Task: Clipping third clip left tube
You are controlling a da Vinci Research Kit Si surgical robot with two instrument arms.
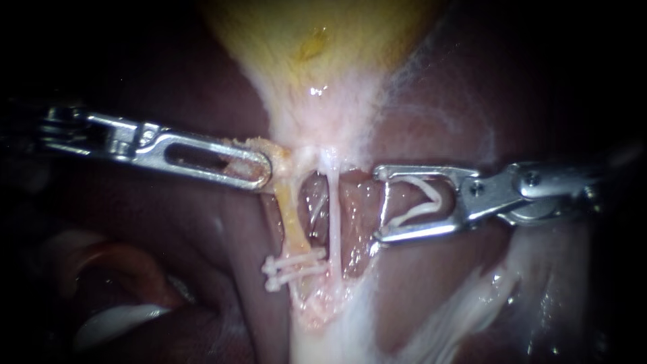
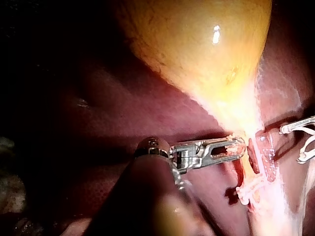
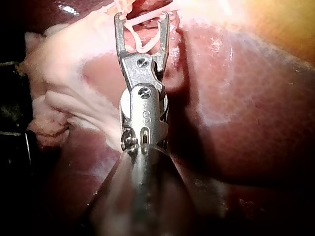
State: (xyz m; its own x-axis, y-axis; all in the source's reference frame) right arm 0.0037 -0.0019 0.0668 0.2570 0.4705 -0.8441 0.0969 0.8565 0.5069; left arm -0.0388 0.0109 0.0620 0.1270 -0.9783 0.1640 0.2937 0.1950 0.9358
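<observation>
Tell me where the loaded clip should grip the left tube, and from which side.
Take the left tube on its bare stretch between the left instrument and the two clips, probably bringing the loaded clip crosswise from the right: there it runs straight and taut.

The left tube is a yellowish strand standing upright, its far end pinched in the left instrument's jaws. Two closed white clips cross its near end, one just beside the other. A third white clip, spread in a V, sits between the right instrument's jaws, to the right of the tube and clear of it.
</observation>
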